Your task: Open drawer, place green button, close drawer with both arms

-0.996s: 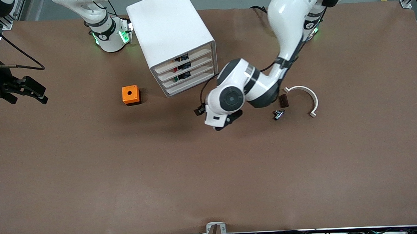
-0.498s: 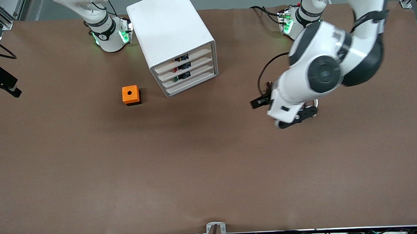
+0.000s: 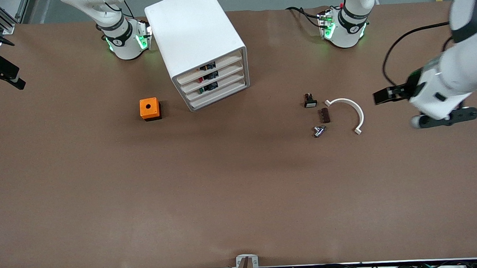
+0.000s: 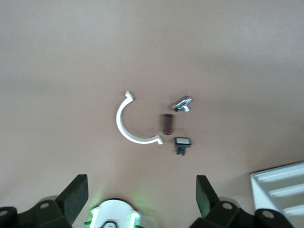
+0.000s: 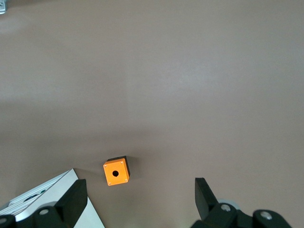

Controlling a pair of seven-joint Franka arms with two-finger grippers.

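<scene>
Drawer (image 3: 220, 87) looks shut, button (image 3: 201, 91) inside. Best just to park clear: left gripper (image 3: 443, 119) spread over the bench (image 3: 241, 190) at its left-arm end, right gripper (image 5: 137, 199) spread at the right-arm end.

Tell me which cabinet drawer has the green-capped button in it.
The third drawer down on the white cabinet: a green button shows at its front. The two above show orange and red parts; the bottom one shows nothing.

The cabinet (image 3: 196, 39) looks like smooth white plastic with a faint sheen, standing on a matt brown table (image 3: 241, 198) covering. Beside the cabinet, the orange cube (image 3: 149, 108) appears to be matt plastic. Toward the left arm's end from the cabinet, a small fitting (image 3: 319, 131) shines like polished metal near a smooth white plastic arc (image 3: 350, 109).
</scene>
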